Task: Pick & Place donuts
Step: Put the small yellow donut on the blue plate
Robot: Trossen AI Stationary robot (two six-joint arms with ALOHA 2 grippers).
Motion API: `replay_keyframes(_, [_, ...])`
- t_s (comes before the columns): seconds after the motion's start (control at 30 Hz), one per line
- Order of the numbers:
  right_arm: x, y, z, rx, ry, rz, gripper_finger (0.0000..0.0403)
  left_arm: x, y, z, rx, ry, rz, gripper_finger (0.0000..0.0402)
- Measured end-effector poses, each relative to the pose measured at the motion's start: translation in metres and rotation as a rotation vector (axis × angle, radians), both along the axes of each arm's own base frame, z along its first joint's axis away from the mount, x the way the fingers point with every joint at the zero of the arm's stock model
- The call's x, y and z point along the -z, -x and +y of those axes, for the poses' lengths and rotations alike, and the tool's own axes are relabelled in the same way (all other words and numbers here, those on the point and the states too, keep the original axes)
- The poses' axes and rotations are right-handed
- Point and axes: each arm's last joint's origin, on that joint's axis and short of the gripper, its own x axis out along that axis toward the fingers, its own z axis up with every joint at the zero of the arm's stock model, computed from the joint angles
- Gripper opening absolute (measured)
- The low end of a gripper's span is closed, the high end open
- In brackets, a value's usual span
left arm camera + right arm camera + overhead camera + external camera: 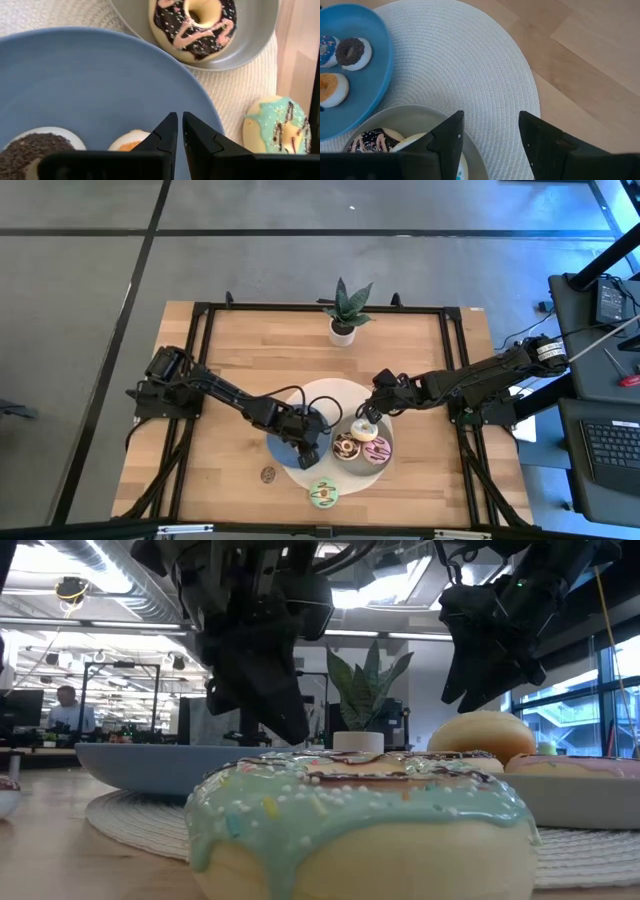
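Two end effectors — left [177,131] clenched, over blue plate [75,85] | right [490,131] released

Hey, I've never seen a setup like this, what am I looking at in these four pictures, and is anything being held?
These are two robot arms at a wooden table, each ending in a two-finger gripper. One picture looks straight down from above, one looks level across the tabletop, and two come from cameras on the arms' wrists.

On a round white mat sit a blue plate with mini donuts and a grey plate holding a chocolate donut, a pink donut and a white donut. A green donut lies at the mat's edge, a small brown ring on the bare wood, and a potted plant stands at the back.

The left gripper is shut and empty over the blue plate. The right gripper is open over the white donut. Nothing is held.
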Motion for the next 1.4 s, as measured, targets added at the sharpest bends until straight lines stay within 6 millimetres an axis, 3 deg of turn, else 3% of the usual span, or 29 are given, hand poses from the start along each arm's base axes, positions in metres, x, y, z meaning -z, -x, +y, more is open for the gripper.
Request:
replay_keyframes(0.67, [0.000,0.000,0.000,0.000,0.000,0.000,0.0191,0.004,0.006,0.001,0.027,-0.132,0.044,0.0027])
replay_keyframes(0.97, [0.000,0.000,0.000,-0.003,0.002,0.001,0.0191,0.010,0.018,0.000,0.051,-0.165,0.167,0.0025])
replay_keyframes(1.27, [0.000,0.000,0.000,0.001,0.008,0.000,0.0191,0.009,0.017,-0.002,0.028,-0.153,0.158,0.0026])
replay_keyframes(1.4, [0.000,0.000,0.000,0.001,0.008,0.000,0.0191,-0.002,0.020,0.000,0.021,-0.151,0.132,0.0029])
